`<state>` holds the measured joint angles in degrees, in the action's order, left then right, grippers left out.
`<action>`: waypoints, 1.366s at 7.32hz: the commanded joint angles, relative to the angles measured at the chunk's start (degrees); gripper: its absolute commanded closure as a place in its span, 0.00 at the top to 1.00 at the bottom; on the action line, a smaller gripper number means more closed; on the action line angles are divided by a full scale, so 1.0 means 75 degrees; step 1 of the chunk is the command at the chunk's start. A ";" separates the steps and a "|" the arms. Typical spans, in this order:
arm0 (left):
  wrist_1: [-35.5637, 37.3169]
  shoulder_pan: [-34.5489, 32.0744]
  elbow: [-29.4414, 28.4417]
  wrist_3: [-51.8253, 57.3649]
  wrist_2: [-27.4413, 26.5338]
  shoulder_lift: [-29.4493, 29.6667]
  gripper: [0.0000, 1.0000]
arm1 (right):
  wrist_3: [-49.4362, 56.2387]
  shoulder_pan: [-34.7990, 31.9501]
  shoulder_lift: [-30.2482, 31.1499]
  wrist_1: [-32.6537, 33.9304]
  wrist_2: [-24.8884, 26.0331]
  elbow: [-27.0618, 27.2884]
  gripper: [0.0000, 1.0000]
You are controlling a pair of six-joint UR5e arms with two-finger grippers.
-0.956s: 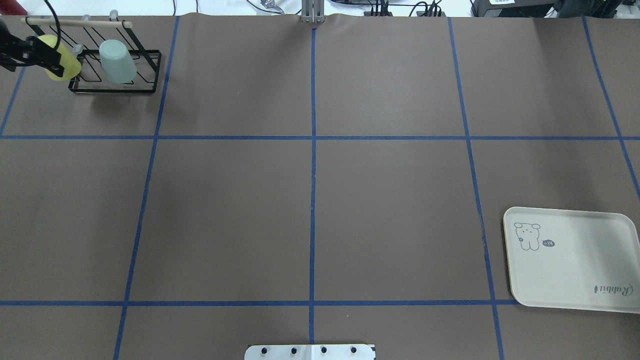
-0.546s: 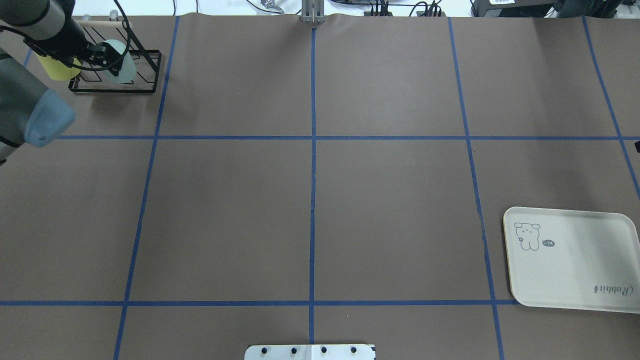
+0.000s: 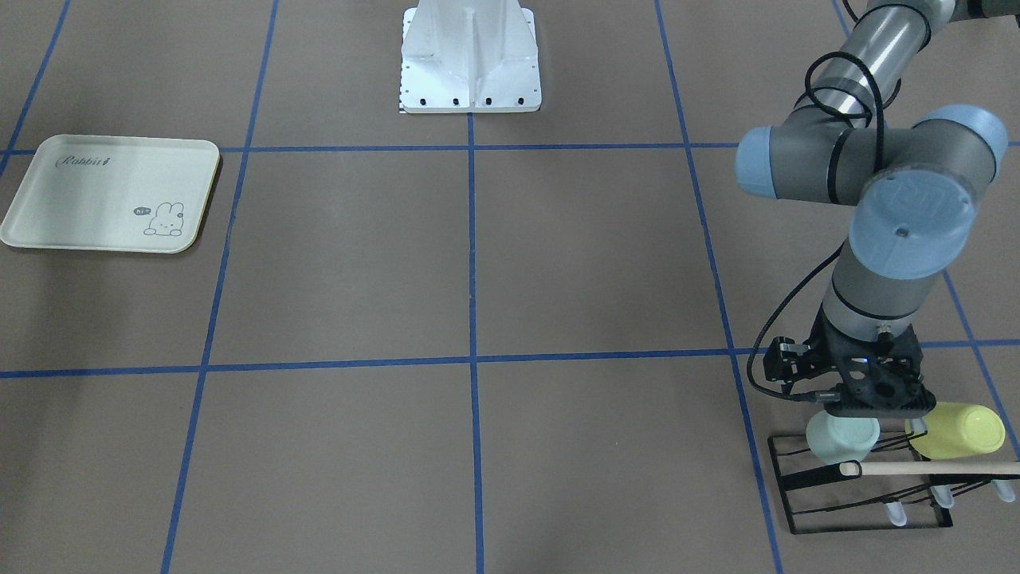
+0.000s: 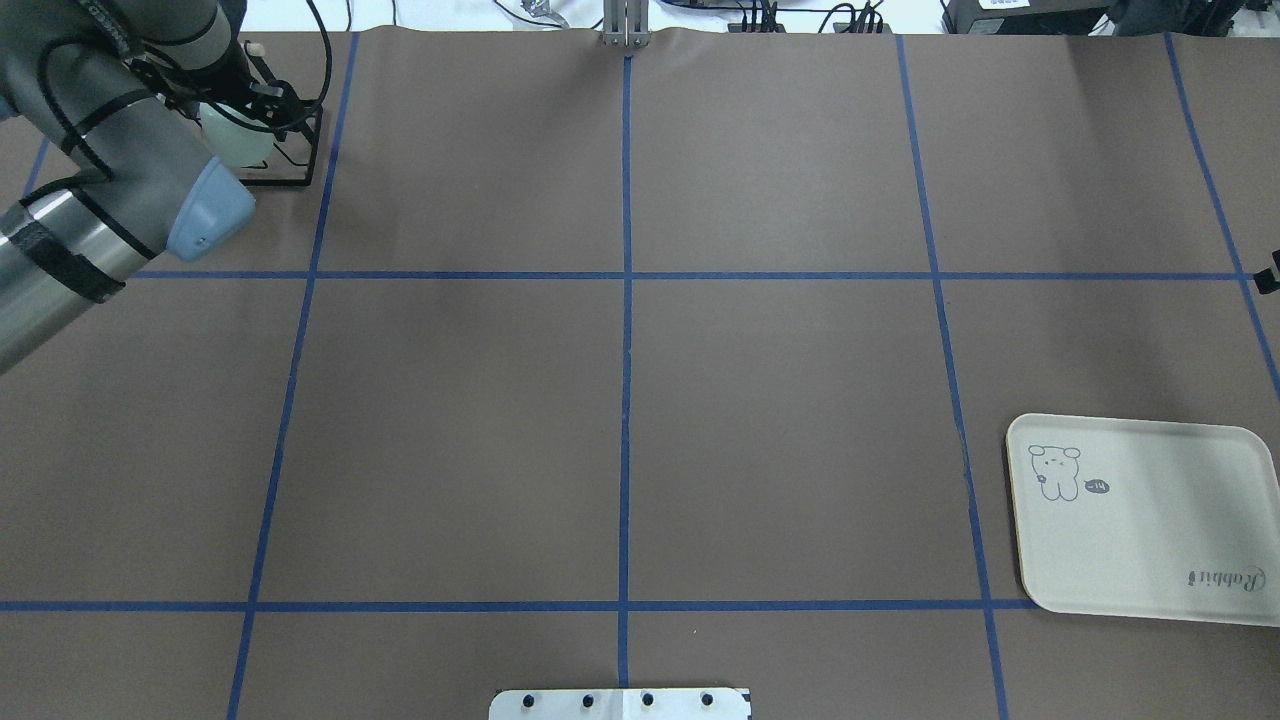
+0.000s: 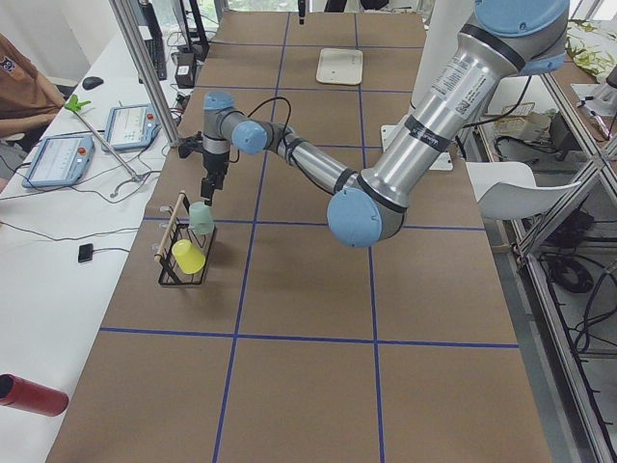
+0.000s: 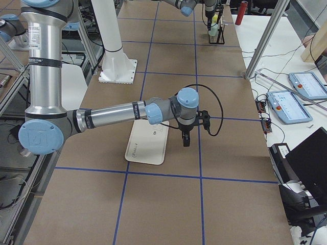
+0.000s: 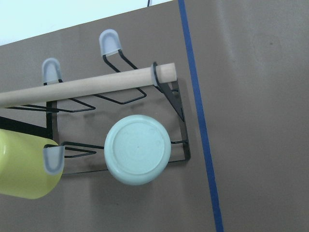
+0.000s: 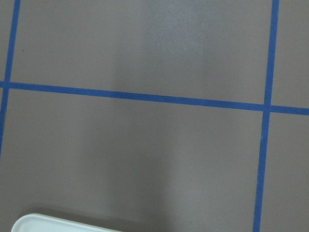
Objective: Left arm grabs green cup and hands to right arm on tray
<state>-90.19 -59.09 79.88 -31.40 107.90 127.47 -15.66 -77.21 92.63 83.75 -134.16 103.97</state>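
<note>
Brown-topped, the table carries a rack. The green cup sits upturned on it, directly beneath the left tool, which is wide open. We should centre over it, avoiding the yellow cup alongside.

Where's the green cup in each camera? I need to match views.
Front-facing: green cup lower right.
Overhead: upper left, partly behind arm.
Exterior left: left of centre.
Exterior right: far top, too small to tell.
Left wrist: centre.
Right wrist: absent.
Landmark: black wire rack.
</note>
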 commanded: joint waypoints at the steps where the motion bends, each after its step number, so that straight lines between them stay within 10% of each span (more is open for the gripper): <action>1: 0.0026 -0.0358 -0.0408 0.0657 0.0015 0.0207 0.99 | 0.0002 0.0029 -0.0209 -0.0010 0.0029 -0.0279 1.00; 10: 0.0014 -0.0301 -0.1545 0.0414 0.0062 0.0781 0.99 | -0.0010 0.0029 -0.0222 -0.0010 0.0029 -0.0386 1.00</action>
<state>-90.15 -61.48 68.46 -28.26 108.40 133.53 -15.73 -76.99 91.00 83.67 -133.94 101.06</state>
